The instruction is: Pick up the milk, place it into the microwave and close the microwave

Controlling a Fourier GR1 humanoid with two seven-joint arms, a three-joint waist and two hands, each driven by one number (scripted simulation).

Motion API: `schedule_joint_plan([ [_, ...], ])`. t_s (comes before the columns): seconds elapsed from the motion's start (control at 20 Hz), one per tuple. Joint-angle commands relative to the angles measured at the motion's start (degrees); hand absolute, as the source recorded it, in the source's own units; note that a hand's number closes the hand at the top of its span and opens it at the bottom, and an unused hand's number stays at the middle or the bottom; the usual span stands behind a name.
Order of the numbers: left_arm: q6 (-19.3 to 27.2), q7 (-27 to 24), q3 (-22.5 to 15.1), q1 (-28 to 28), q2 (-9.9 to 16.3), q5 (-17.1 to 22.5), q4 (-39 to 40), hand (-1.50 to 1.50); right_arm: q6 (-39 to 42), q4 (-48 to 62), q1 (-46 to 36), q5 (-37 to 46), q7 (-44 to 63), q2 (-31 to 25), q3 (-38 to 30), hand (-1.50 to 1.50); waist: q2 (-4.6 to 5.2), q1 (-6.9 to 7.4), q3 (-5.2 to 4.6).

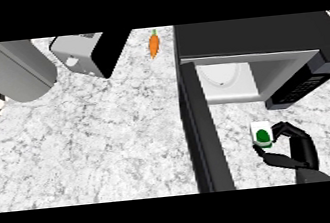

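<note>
At lower right, the right hand (294,147) curls around the milk (262,135) on the counter (104,139), below the open microwave (265,38).

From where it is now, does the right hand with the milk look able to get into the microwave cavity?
Probably yes: the right hand holds the milk just before the microwave; its door stands open alongside, nothing between.

We see only our right hand (294,146): it is glossy black, built of slender segmented fingers and a thumb, with pale highlights along the edges. At the view's lower edge it joins a rounded dark wrist section. No cables, screws or markings show on it.
</note>
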Motion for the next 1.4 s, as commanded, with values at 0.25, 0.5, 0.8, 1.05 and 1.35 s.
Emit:
schedule_joint_plan([
  [0.25,-2.27,-1.33,1.6,1.78,0.72,5.95,-4.36,-1.5,10.84,2.02,-4.19,4.81,-4.98,-0.95,6.74,1.5,-0.1,0.29,0.06],
  [0.5,-1.98,0.83,4.62,0.97,2.18,9.66,-4.84,-1.5,6.51,1.12,-7.66,5.7,-4.12,1.44,7.97,1.5,-0.06,-0.48,-0.01],
  [0.8,-0.82,1.99,3.5,-0.19,0.76,8.43,-4.34,-1.5,4.11,1.04,-14.77,5.68,0.92,-0.15,7.39,1.5,0.05,-0.38,-0.03],
  [1.05,-1.3,2.6,3.5,-0.04,0.32,8.1,-4.43,-1.5,2.89,3.85,-19.64,6.46,4.56,-1.28,7.4,1.5,0.11,0.05,-0.02],
  [1.35,-1.48,3.01,4.61,-2.99,1.67,7.63,-2.93,-1.5,0.53,6.29,-27.37,5.32,10.94,-3.28,5.64,1.5,0.53,1.0,0.0],
])
